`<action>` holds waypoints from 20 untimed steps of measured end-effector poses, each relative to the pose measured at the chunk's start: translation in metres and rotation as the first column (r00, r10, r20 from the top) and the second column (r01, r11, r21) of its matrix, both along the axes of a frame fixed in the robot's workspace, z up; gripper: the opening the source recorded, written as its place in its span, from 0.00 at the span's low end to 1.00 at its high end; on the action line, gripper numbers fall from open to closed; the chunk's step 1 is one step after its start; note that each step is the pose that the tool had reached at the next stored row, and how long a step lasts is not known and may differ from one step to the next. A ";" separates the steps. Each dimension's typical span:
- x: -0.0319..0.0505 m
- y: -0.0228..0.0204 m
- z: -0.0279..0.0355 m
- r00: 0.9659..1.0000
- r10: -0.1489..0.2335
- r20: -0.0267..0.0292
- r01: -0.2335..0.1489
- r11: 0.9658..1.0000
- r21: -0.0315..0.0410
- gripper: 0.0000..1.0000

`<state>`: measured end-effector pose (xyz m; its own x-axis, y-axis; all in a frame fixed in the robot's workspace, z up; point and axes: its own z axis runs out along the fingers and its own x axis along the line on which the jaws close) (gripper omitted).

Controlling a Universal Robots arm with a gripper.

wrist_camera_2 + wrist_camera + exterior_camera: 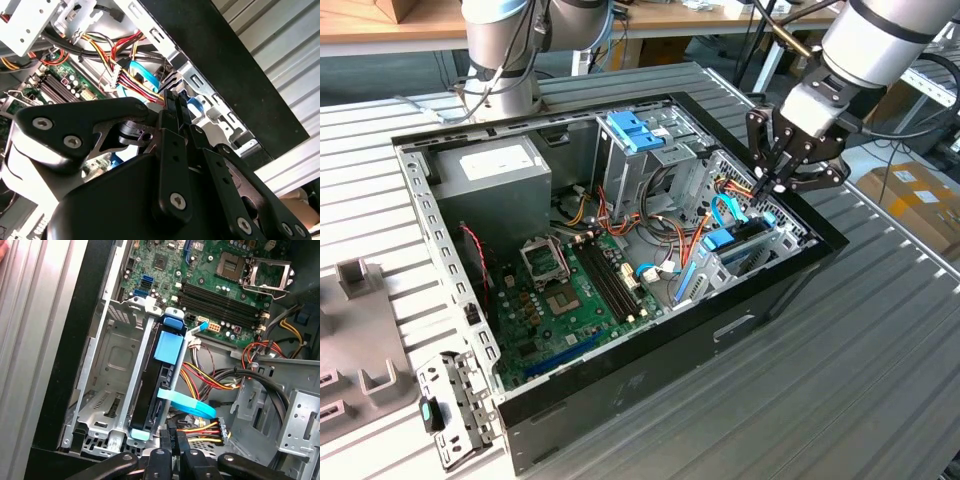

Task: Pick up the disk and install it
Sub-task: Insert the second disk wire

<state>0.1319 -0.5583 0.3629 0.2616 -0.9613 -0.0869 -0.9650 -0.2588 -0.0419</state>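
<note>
The disk (152,390) stands on edge in a slot of the metal drive cage (107,390), with blue rails and a blue tab over its end. In the exterior view the disk (738,240) sits at the case's right end. A flat blue data cable (185,402) runs off its side. My gripper (767,185) hangs just above that cage. In both wrist views its fingers (165,450) are shut, pinching what looks like a black plug (173,432) with red, yellow and orange wires. The closed gripper (175,97) points at the cage wall.
The open black computer case (650,375) lies on a slatted metal table. Inside are a green motherboard (570,290), a grey power supply box (485,170), and a blue-latched bay (635,130). Loose wire bundles (250,365) crowd the cage. Grey fixtures (360,330) sit on the exterior view's left.
</note>
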 end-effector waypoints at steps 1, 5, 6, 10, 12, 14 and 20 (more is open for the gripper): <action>0.0000 0.0000 -0.0001 1.000 -0.010 0.000 0.010 1.000 0.000 0.16; -0.0012 -0.0006 -0.0001 1.000 -0.025 0.000 0.025 1.000 0.000 0.16; -0.0018 -0.0014 -0.0003 1.000 -0.025 0.000 0.025 1.000 0.000 0.16; -0.0048 -0.0075 -0.0004 1.000 -0.025 0.000 0.025 1.000 0.002 0.16; -0.0061 -0.0113 -0.0004 1.000 -0.025 0.000 0.025 1.000 0.002 0.16; -0.0066 -0.0122 -0.0011 1.000 -0.029 0.000 0.029 1.000 0.003 0.16; -0.0068 -0.0125 -0.0036 0.991 -0.132 0.000 0.132 0.991 0.002 0.16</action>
<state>0.1251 -0.5708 0.3593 0.1320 -0.9872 -0.0892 -0.9908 -0.1287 -0.0426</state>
